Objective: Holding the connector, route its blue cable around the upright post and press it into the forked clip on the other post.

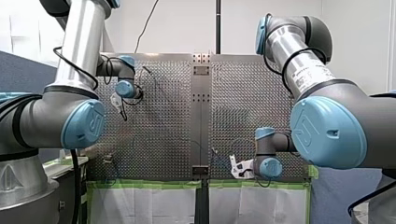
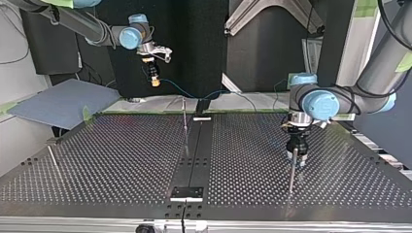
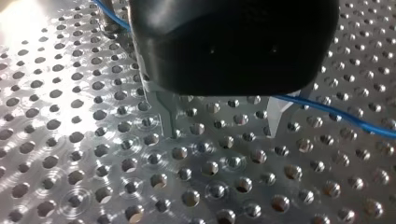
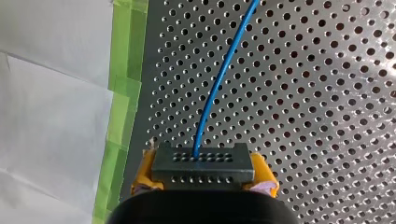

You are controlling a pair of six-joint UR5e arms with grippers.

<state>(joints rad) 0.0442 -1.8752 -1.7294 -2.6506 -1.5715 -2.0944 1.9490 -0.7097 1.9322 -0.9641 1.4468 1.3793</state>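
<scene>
leaning rod [image 2: 54, 162]: a thin metal stick near the desk [image 2: 121, 160] edge at the top view's left. It tips to one side.
right tool [image 2: 155, 78]: it hangs in the air above the desk edge that has the green tape [image 4: 122, 93]. In the top view it is to the left of the dark middle strip [image 2: 197, 145]. Its yellow pads [image 4: 145, 173] are squeezed tight on the connector, one pad on each side.
connector [image 4: 203, 164]: a small dark block with rows of tiny holes. It sits between the yellow pads, up off the desk.
blue cable [image 4: 218, 79]: it comes out of the middle of the connector and bends away over the holes of the desk. In the left wrist view it also runs across the desk, just behind the left tool's fingers.
middle post [image 2: 184, 119]: a thin post that stands straight up, just beside the middle strip and nearer the taped edge. The cable does not touch it in any view.
left tool [image 2: 297, 155]: it points down over the desk half at the top view's right, well in from the edges. Its two metal fingers [image 3: 169, 116] stand wide apart with only the desk holes between them. It holds nothing.
second post [image 2: 292, 174]: a thin post beside the left tool. Its top overlaps the tool in the top view, but it stands apart from the tool's tip.
forked clip: too small to make out on either post.
</scene>
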